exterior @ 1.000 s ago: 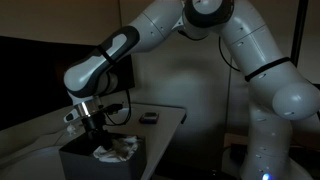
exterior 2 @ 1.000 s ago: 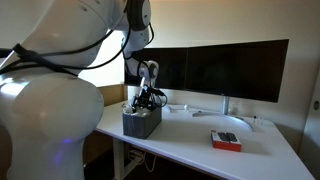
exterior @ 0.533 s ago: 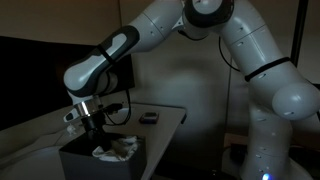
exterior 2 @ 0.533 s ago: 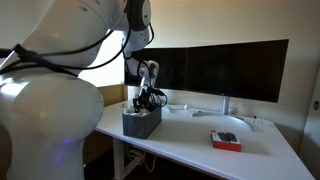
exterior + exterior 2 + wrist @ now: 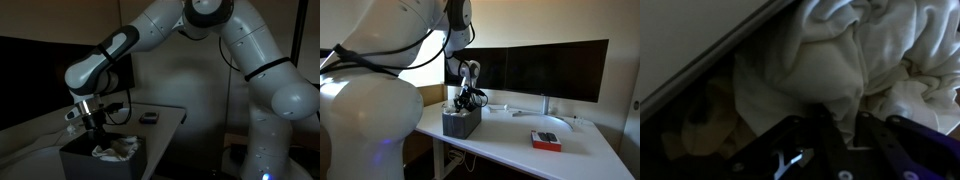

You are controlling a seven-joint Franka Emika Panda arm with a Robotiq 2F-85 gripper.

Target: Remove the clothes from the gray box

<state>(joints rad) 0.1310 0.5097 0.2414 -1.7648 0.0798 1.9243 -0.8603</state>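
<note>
The gray box [image 5: 82,164] stands on the near end of the desk, seen smaller in an exterior view [image 5: 461,123]. Pale, crumpled clothes [image 5: 117,150] lie inside it and fill most of the wrist view [image 5: 830,55]. My gripper [image 5: 98,133] reaches down at a slant into the box; in an exterior view it hangs just above the box's rim [image 5: 463,103]. In the wrist view the gripper [image 5: 838,125] has both dark fingers [image 5: 818,128] drawn in tight around a fold of white cloth. The box's inner wall [image 5: 690,40] runs along the upper left.
Two dark monitors [image 5: 545,68] stand along the back of the white desk [image 5: 510,140]. A red flat object [image 5: 546,140] lies toward the desk's far end. A small dark item [image 5: 149,118] rests behind the box. The robot's large white arm [image 5: 250,60] fills the right side.
The jaws have closed in on the fold of cloth inside the box. The arm itself has hardly moved.
</note>
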